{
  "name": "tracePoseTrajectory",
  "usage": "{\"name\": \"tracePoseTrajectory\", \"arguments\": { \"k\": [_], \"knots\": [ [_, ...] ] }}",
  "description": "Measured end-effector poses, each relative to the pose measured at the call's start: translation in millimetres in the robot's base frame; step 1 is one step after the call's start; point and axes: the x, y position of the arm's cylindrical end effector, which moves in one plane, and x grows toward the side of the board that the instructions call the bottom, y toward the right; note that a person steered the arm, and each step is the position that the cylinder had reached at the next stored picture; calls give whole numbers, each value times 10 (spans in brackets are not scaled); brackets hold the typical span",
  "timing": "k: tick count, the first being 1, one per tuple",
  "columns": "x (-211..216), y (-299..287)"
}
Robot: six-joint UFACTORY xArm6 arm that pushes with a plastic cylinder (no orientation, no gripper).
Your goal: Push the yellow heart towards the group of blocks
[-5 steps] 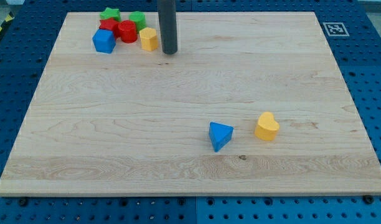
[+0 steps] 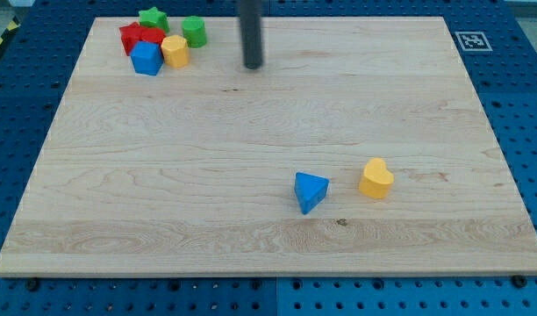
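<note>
The yellow heart [image 2: 375, 178] lies at the view's lower right on the wooden board [image 2: 268, 237]. A blue triangle [image 2: 310, 191] lies just to its left. The group of blocks sits at the view's top left: a green star [image 2: 153, 18], a green block [image 2: 194, 31], two red blocks [image 2: 139, 38], a blue cube [image 2: 146, 59] and a yellow block [image 2: 175, 51]. My tip [image 2: 253, 65] stands to the right of the group, apart from it, and far up and left of the yellow heart.
A black-and-white marker tag [image 2: 472, 40] is at the board's top right corner. Blue perforated table surface [image 2: 14, 114] surrounds the board.
My tip has moved a little right and up. The yellow block and red blocks of the group sit further left now, packed tighter against the blue cube. The yellow heart and blue triangle have not moved.
</note>
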Motion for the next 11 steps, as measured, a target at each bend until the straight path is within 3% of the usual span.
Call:
{"name": "tracePoseTrajectory", "arguments": {
  "k": [2,3,4,5,7,8,10,11],
  "knots": [
    [1104,1664],
    [1796,1976],
    [2228,1966],
    [2260,1563],
    [1203,104],
    [1037,-108],
    [1616,445],
    [1771,179]
  ]
}}
